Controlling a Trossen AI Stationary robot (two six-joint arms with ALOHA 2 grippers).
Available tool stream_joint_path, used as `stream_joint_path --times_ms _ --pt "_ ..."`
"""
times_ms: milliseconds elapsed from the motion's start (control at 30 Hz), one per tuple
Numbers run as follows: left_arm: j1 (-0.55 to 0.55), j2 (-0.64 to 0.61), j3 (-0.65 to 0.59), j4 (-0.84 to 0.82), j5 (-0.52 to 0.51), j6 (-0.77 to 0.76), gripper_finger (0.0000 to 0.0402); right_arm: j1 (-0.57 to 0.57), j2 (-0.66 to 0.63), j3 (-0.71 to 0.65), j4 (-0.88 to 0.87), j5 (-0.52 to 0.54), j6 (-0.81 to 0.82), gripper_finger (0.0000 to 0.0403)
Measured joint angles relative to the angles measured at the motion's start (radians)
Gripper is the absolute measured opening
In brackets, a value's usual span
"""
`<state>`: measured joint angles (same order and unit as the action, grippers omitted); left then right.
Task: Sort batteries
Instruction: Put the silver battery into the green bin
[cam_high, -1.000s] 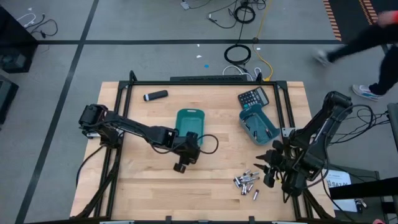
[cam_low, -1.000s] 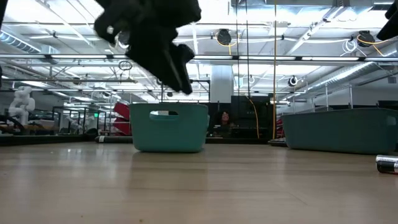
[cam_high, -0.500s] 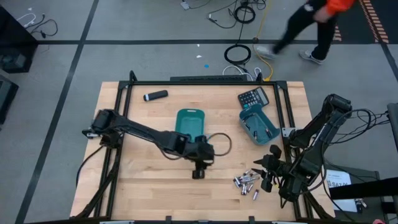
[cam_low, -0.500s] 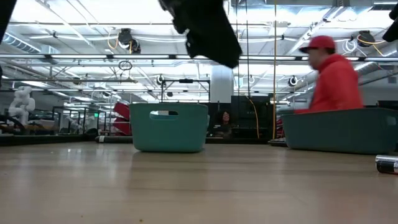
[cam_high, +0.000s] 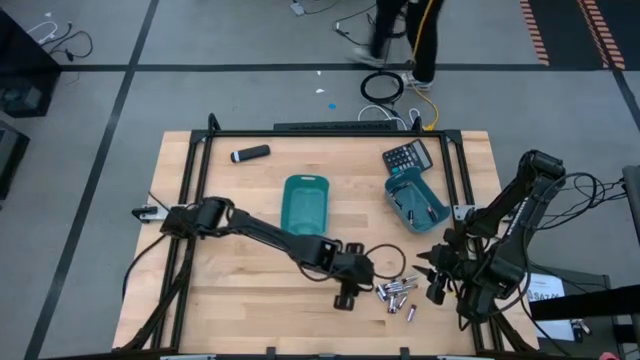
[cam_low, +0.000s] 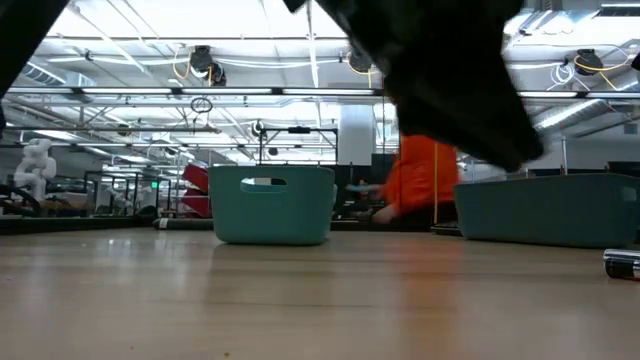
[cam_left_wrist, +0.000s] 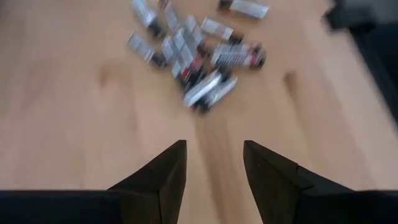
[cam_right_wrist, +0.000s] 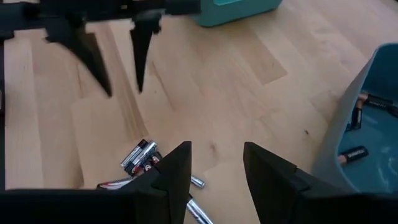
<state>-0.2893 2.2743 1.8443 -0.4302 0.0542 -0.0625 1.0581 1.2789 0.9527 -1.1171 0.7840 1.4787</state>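
Over the last second the left arm has swung from beside the middle teal bin (cam_high: 306, 200) across the tabletop (cam_high: 230, 300) to the near edge of the batteries (cam_high: 397, 293), and a person in orange has walked across the room behind. The left gripper (cam_high: 347, 297) now hangs just beside the loose pile, its fingers apart with nothing between them, as the left wrist view shows plainly. The right gripper (cam_high: 437, 283) waits on the pile's other side, fingers likewise apart and empty.

Sorting looks barely begun. A few cells lie in the right teal bin (cam_high: 432, 215), near the calculator (cam_high: 407, 156), while the middle bin seems empty from above, though its floor is hard to read there. About a dozen cells are left in the heap on the wood.

The right wrist view shows the bin's contents close enough to make out at least three dark cells (cam_right_wrist: 354, 152). It also catches the left gripper's fingers pointing down near the heap. In the low view the left arm is just a dark mass overhead, with one stray battery (cam_low: 622, 263) at the edge.
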Motion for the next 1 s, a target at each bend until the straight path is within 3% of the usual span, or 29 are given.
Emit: stream_joint_path --times_ms 300,467,700,1000 --pt "-0.007 0.092 0.031 0.18 0.046 0.117 0.0169 0.011 -0.002 0.0 -0.155 -0.002 0.098 0.0137" --pt "-0.008 0.098 0.032 0.202 -0.025 0.166 0.0169 0.011 -0.002 0.0 -0.151 -0.003 0.092 0.0137" --pt "0.003 0.114 0.033 0.297 -0.028 0.3 0.0169 0.011 -0.002 0.0 -0.147 -0.001 0.107 0.0137" --pt "0.017 0.164 0.031 0.31 0.075 0.342 0.0189 -0.004 -0.002 0.0 -0.142 -0.001 0.118 0.0137"
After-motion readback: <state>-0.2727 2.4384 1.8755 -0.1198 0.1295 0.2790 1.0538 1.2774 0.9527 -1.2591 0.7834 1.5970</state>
